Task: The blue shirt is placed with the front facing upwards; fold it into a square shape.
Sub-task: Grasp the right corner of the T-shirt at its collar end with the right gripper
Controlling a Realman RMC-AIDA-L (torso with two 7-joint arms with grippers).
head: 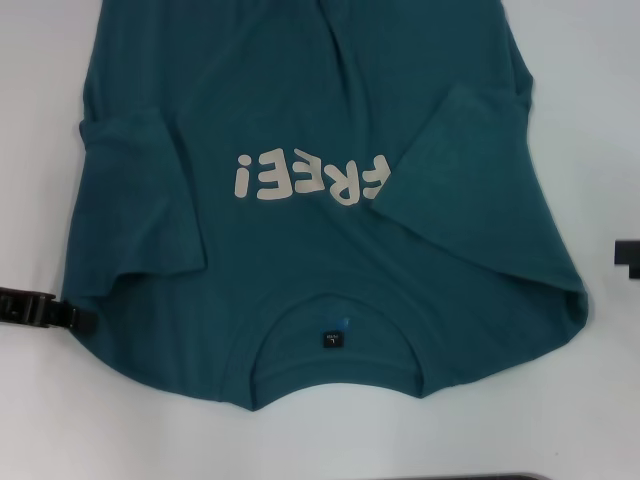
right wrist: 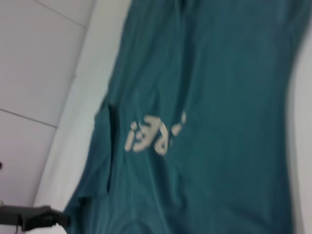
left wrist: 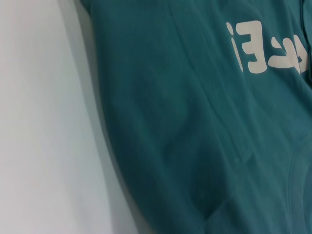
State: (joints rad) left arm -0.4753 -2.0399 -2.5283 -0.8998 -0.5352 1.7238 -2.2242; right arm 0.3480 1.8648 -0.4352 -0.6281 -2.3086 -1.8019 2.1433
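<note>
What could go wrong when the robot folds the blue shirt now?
1. Both sleeves are folded onto the blue shirt, but unevenly: the right sleeve hides part of the FREE! lettering, so the square might come out lopsided.
2. The left gripper sits at the shirt's left edge near the collar; a pull there might drag the left sleeve open again.
3. The far hem runs out of the head view, so wrinkles there might go unnoticed.

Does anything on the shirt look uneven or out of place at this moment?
Yes. On the blue shirt, the right sleeve is folded in slantwise and covers the edge of the FREE! lettering; the left sleeve stops short of it.
</note>
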